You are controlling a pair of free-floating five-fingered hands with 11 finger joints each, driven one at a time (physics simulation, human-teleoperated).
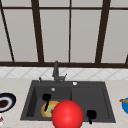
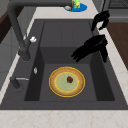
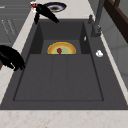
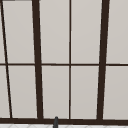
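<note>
Fingers of the left hand reach straight and loose over the sink basin, gripping nothing, just above the yellow plate lying on the basin floor; a careless push could tip its small red morsel off; the right hand hangs curled beside the drainboard, empty; no readable writing or labels anywhere.
</note>
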